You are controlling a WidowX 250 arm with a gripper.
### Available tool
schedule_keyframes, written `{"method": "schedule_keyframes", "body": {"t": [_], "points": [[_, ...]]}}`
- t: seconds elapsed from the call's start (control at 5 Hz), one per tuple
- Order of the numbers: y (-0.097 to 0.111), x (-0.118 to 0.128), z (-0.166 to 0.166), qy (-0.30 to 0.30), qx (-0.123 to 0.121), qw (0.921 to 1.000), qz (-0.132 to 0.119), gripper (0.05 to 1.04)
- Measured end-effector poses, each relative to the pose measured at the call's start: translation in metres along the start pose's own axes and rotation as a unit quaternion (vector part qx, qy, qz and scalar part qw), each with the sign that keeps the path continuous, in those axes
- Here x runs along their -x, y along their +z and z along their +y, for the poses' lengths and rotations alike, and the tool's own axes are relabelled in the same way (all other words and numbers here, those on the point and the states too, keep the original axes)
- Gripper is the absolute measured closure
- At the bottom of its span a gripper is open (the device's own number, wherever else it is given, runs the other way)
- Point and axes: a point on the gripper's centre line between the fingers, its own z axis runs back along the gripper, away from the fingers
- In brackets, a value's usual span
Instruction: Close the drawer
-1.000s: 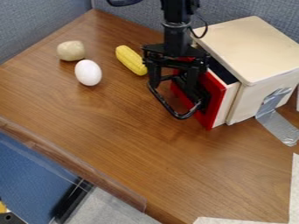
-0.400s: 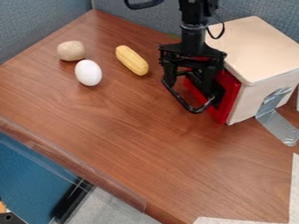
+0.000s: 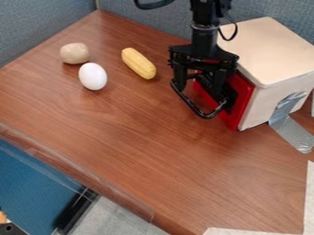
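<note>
At your far left, the potato (image 3: 74, 53) lies beside the egg (image 3: 92, 76), and the corn (image 3: 138, 63) lies slantwise between them and the claw (image 3: 207, 82). They probably serve as bystanders; you don't need them for this job, and they sit well aside from the drawer's path.

Next comes the claw, hanging down at the drawer's front, among the loop of the black handle (image 3: 191, 106). It is spread wide. Its place there suits a push inward.

Right behind it is the drawer (image 3: 242, 101), its red front seemingly flush with the box (image 3: 270, 50), so you likely have it closed or nearly so. Check for a thin gap, then back off without snagging the handle.

On the box's near side, the tape (image 3: 288, 121) runs down to the table (image 3: 245, 170), likely to stop your push from sliding the box.
</note>
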Motion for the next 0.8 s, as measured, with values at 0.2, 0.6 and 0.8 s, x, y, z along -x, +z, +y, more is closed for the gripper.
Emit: {"method": "schedule_keyframes", "body": {"t": [0.2,0.6,0.8], "points": [[0.009,-0.003,0.006,0.01,0.0,0.9999,-0.008,0.085],[0.082,-0.005,0.034,0.046,-0.023,0.9977,-0.045,0.085],[0.107,0.002,0.051,0.058,-0.074,0.9948,-0.038,0.085]]}}
